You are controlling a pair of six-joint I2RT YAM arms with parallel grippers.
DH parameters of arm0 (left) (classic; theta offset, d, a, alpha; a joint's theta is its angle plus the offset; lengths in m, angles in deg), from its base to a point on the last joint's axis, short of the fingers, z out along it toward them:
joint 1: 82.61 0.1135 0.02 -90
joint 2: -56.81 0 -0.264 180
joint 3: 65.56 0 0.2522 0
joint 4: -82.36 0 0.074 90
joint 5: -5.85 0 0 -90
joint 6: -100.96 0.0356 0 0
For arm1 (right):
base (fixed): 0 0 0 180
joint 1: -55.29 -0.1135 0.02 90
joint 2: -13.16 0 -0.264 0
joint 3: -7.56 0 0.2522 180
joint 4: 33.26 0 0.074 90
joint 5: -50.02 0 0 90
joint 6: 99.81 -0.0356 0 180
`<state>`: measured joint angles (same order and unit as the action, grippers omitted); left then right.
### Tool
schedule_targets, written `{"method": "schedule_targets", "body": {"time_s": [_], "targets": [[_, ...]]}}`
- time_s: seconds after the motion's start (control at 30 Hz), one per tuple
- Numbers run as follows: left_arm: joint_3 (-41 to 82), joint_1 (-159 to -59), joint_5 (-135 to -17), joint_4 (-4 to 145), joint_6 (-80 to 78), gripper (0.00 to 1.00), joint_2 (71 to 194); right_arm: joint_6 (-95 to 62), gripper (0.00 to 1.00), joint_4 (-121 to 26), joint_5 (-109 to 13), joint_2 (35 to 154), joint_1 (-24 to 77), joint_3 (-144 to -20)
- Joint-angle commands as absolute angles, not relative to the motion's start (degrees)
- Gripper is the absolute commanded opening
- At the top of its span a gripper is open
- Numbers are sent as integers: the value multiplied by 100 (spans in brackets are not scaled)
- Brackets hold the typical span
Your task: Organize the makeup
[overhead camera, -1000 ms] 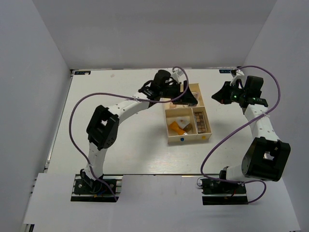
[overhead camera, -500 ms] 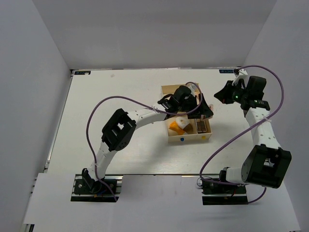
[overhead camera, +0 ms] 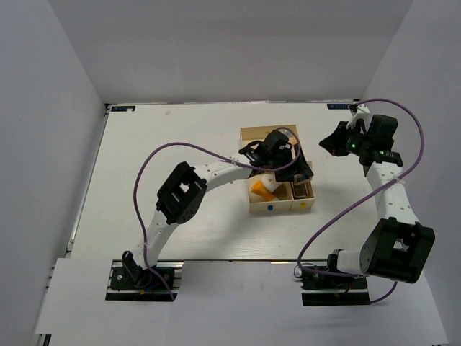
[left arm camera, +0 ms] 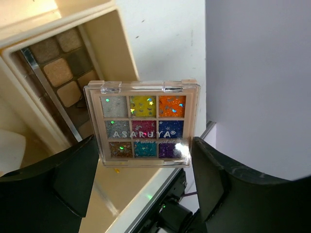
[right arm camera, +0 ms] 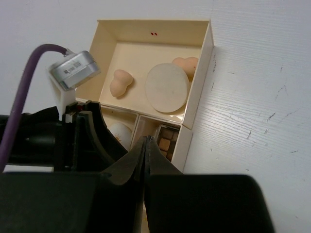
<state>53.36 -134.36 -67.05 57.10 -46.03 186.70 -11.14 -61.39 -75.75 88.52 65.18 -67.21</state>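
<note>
Left pincer [left arm camera: 143, 167] clamped on the small square colourful palette [left arm camera: 142, 124], which hangs face-up above the cream box [overhead camera: 248, 132], over the narrow compartment at its 4 o'clock where a long brown palette [left arm camera: 58, 73] lies. Looks like the placing step; next calls for lowering into that slot, likely tilted to fit, then letting go. Right pincer [right arm camera: 146, 145] pressed closed, nothing visible in it, above the bench [overhead camera: 180, 144] at the box's 2 o'clock.

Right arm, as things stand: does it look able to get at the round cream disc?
Probably yes: the round cream disc lies uncovered in its compartment; the left gripper, holding the square palette, hovers over the neighbouring one.
</note>
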Motion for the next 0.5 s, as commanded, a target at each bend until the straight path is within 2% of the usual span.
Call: {"method": "schedule_targets", "body": {"time_s": [0.0,0.2,0.47], "targets": [[5753,-13534,-6833,5332,-4669,47,18662,-1184,0,-5924,-7654,8656,6548,-6684],[6079,-13535,-7035,4734,-4696,72,18804,-1184,0,-5915,-7654,8576,6548,-6614],[6122,-13535,-7027,4645,-4757,85,18856,-1201,0,-5889,-7654,8559,6539,-6596]]}}
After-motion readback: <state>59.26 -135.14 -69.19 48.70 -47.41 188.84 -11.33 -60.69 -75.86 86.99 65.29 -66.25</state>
